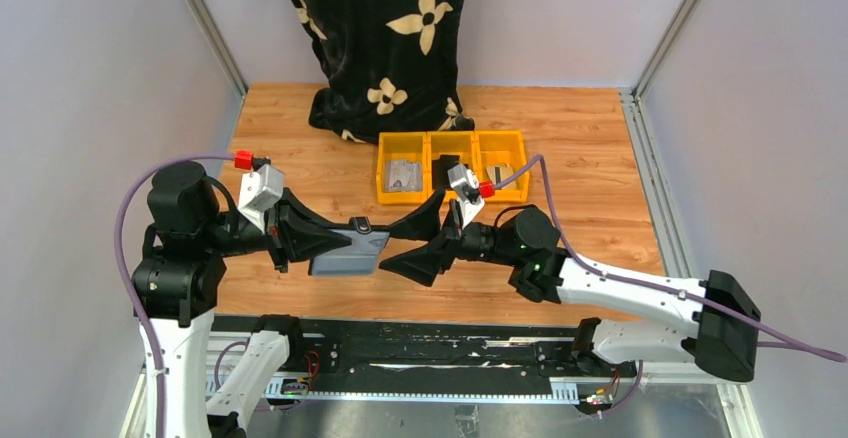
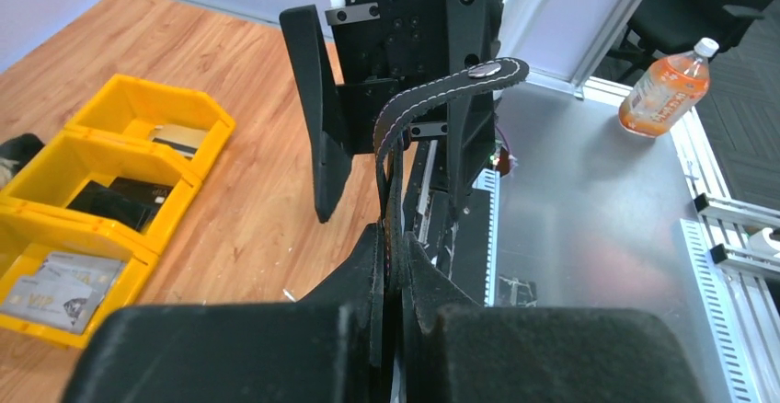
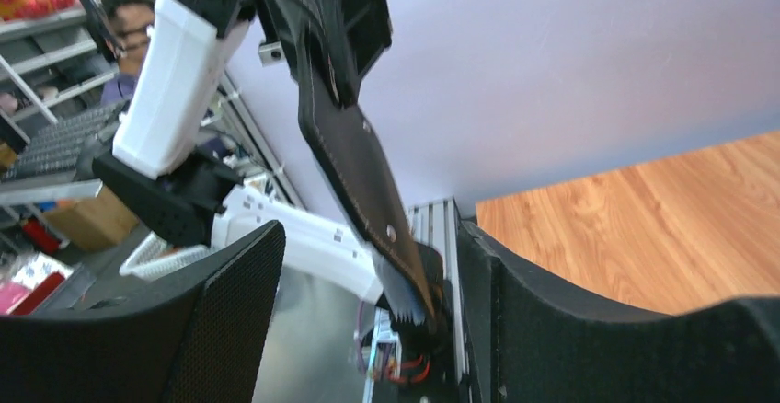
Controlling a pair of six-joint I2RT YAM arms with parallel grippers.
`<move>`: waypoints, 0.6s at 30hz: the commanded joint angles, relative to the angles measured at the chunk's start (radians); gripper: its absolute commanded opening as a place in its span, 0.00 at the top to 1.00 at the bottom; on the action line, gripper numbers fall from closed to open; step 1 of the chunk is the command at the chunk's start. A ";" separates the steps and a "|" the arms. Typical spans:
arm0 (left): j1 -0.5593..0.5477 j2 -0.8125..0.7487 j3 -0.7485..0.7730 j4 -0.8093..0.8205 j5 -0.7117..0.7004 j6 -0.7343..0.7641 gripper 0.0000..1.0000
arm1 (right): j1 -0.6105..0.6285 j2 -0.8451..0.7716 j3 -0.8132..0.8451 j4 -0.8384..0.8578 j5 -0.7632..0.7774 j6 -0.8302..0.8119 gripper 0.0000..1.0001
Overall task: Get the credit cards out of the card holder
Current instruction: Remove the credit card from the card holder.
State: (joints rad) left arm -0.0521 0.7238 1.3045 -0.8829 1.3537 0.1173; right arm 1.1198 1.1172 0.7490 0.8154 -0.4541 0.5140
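Note:
My left gripper [image 1: 305,240] is shut on the black card holder [image 1: 350,250] and holds it above the table, its free end toward the right arm. In the left wrist view the card holder [image 2: 394,182] stands edge-on between my fingertips [image 2: 397,242], its closing tab [image 2: 460,83] curling over. My right gripper [image 1: 408,243] is open, its fingers around the holder's free end without touching. In the right wrist view the holder [image 3: 354,159] hangs between my spread right gripper [image 3: 368,293]. Credit cards [image 1: 403,175] lie in the left yellow bin. No card shows inside the holder.
Three joined yellow bins [image 1: 450,138] stand behind the grippers. The middle one holds a small black slab [image 2: 115,202] and the right one a pale card [image 1: 505,178]. A black cloth with beige flowers [image 1: 385,38] lies at the back. A bottle [image 2: 667,90] stands off the table.

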 commanded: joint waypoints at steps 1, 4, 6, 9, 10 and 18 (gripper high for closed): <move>-0.004 0.006 0.035 0.004 -0.038 -0.050 1.00 | -0.009 0.056 -0.010 0.344 0.092 0.088 0.28; -0.003 -0.005 0.038 0.004 -0.042 -0.053 1.00 | -0.008 0.106 -0.006 0.423 0.119 0.096 0.28; -0.004 -0.008 0.038 0.004 -0.050 -0.057 1.00 | -0.008 0.151 0.004 0.497 0.094 0.122 0.31; -0.003 -0.008 0.035 0.004 -0.059 -0.067 1.00 | -0.008 0.211 0.022 0.566 0.050 0.176 0.40; -0.003 -0.007 0.036 0.004 -0.062 -0.068 1.00 | -0.009 0.228 0.027 0.584 0.037 0.193 0.45; -0.003 -0.111 -0.129 0.405 -0.216 -0.451 0.97 | -0.053 0.264 0.044 0.583 -0.029 0.308 1.00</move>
State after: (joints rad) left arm -0.0521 0.6949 1.2804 -0.7837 1.2285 -0.0528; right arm 1.1107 1.3903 0.7506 1.3437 -0.4313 0.7387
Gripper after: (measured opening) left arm 0.040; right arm 0.097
